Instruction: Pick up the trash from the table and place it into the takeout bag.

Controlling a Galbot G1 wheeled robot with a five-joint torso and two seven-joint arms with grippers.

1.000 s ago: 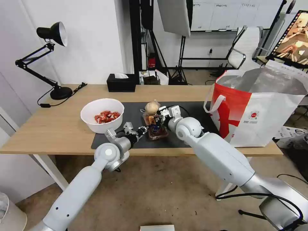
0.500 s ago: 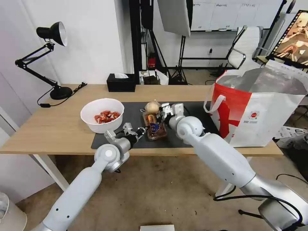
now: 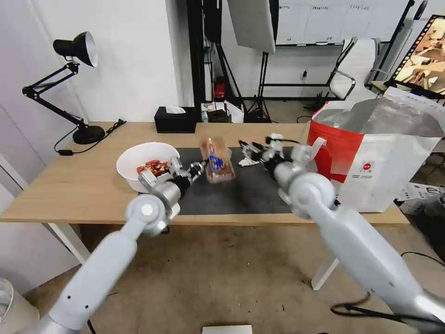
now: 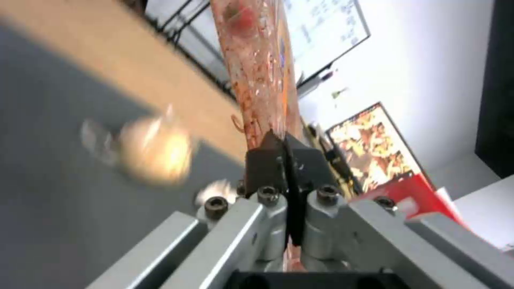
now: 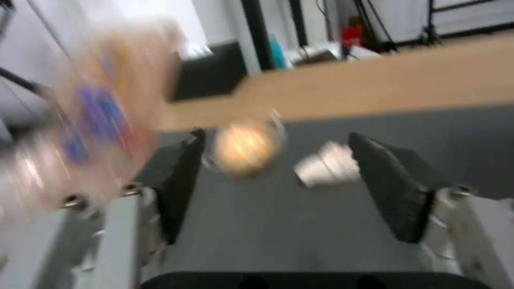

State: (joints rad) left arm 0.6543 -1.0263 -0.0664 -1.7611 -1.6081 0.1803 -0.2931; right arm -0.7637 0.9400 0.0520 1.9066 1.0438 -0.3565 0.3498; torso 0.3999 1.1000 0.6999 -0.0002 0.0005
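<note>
Glossy clear plastic clamshell tray (image 3: 218,159)

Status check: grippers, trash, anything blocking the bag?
Left gripper clamps clamshell tray, lifted. Right gripper open above mat, near tissue. Takeout bag open, unobstructed.

**Table and what lay on it**

The light-wood table (image 3: 65,185) carried a dark grey mat (image 3: 241,195). On it sat a white bowl (image 3: 134,162) and crumpled tissue (image 3: 245,162); a black tissue box (image 3: 175,119), desk lamp (image 3: 85,133) and takeout bag (image 3: 371,162) stood on the wood.
</note>
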